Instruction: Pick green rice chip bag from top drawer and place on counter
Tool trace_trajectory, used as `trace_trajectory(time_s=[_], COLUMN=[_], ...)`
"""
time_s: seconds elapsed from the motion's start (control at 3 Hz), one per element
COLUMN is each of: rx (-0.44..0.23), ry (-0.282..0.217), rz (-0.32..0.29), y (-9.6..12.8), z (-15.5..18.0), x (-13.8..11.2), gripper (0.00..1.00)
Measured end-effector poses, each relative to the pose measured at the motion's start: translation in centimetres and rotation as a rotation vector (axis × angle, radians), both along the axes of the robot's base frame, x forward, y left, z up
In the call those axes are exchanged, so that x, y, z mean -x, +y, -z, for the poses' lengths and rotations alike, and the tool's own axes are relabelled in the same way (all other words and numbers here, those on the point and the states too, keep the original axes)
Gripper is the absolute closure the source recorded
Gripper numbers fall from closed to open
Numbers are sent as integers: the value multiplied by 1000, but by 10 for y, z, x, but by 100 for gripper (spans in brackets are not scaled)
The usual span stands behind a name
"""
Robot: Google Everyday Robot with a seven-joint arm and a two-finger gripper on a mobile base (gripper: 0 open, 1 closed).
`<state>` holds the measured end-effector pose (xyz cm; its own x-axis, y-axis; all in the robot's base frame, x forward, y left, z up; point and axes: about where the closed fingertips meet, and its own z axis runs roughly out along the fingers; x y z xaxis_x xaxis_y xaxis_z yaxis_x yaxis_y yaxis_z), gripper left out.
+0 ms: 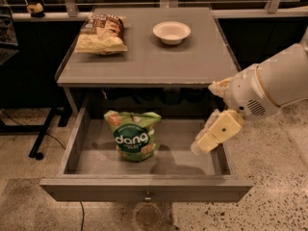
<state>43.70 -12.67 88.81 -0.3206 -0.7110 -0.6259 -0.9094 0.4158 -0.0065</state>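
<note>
Now the claw (211, 137) hangs over the drawer's (144, 189) right side, its fingers wide apart; the bag (132, 134) stands upright mid-drawer, well to its left, so the reach must go leftward

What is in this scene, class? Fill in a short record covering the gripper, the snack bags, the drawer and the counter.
top drawer: pulled open
green rice chip bag: upright inside the drawer, left of centre
gripper: over the drawer's right side, apart from the bag
counter: carries brown-and-yellow chip bag back left, white bowl back centre
</note>
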Motion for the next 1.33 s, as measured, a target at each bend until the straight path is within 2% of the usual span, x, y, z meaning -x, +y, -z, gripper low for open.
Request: trace_trajectory(time_s=[0.33, 0.67, 1.0, 1.33], rx=[-53, -53, -59, -83], ry=[12, 12, -1, -14], rz=[4, 4, 43, 72], y=[17, 17, 21, 24], z=[18, 18, 29, 45], x=[-16, -16, -20, -35], gripper=[0, 0, 0, 0])
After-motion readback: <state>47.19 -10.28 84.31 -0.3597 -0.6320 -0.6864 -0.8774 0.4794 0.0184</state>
